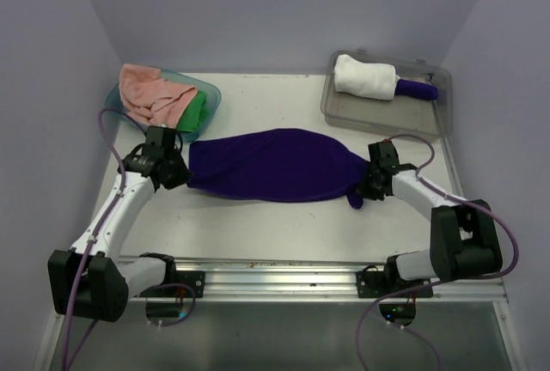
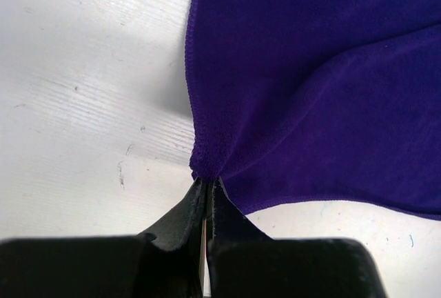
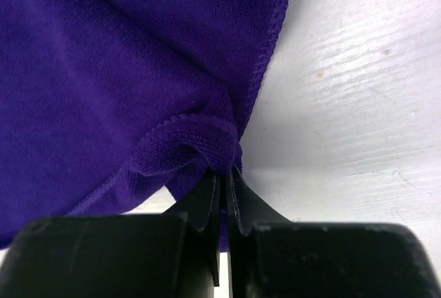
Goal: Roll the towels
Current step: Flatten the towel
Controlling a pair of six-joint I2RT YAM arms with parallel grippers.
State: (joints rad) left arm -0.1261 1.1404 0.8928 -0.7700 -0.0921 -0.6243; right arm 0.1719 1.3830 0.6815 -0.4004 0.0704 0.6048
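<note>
Top external view, dark purple towel (image 1: 273, 165) spread on the table (image 1: 258, 225), one end pinched by the left gripper (image 2: 207, 182), the other clamped by the right gripper (image 3: 224, 171) (both jaws closed on cloth).

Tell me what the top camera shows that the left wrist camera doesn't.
Only the top view shows the right claw pinching the other end of the purple towel, the teal tub with the pink towel and green towel, and the grey tray with the rolled white towel. Only the left wrist view shows the hem bunched in the shut left claw. Both show the purple towel and the table.
</note>
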